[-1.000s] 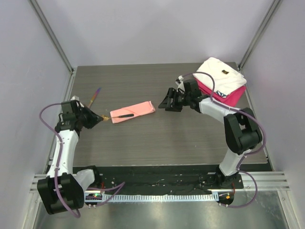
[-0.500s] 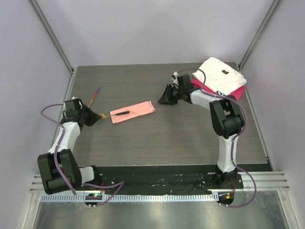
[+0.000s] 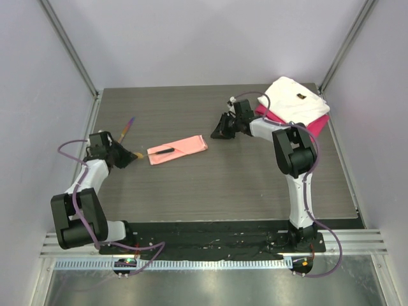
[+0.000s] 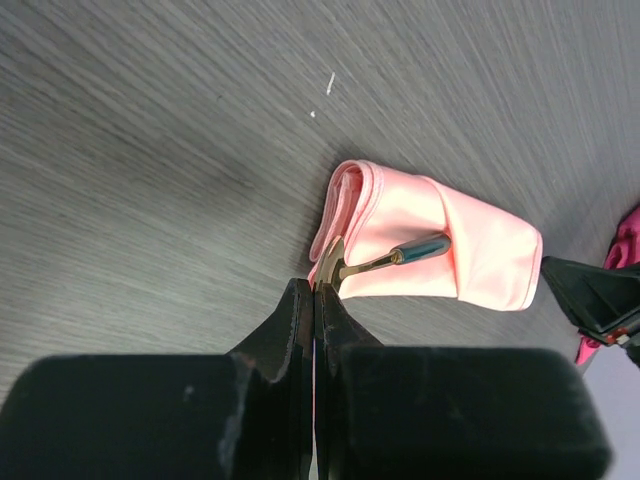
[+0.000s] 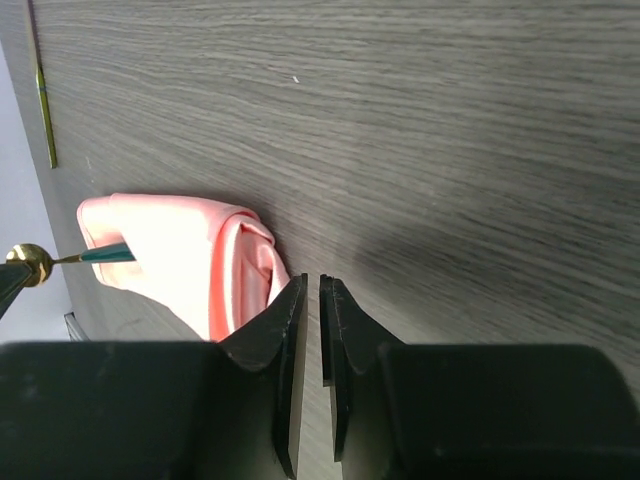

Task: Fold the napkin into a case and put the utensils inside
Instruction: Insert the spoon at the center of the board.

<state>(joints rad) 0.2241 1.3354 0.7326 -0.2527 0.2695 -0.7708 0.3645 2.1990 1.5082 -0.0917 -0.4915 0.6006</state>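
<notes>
The salmon-pink napkin (image 3: 177, 148) lies folded into a narrow strip left of the table's middle, also seen as napkin (image 4: 440, 240) and napkin (image 5: 180, 265). A utensil with a gold end and a teal handle (image 4: 420, 246) rests across its left end. My left gripper (image 3: 129, 155) (image 4: 314, 285) is shut on that gold end. A second slim utensil (image 3: 127, 129) (image 5: 42, 90) lies on the table behind it. My right gripper (image 3: 218, 133) (image 5: 312, 282) hovers just off the napkin's right end, its jaws a narrow slit apart with nothing between them.
A folded white cloth (image 3: 294, 100) sits on a folded magenta cloth (image 3: 313, 129) at the back right corner, close behind the right arm. Grey walls and metal rails (image 3: 94, 121) bound the dark wood-grain table (image 3: 223, 185).
The right gripper's jaws have closed from wide to a narrow slit and it has come down and slightly toward the napkin. The left gripper stays shut on the utensil while its arm folds back.
</notes>
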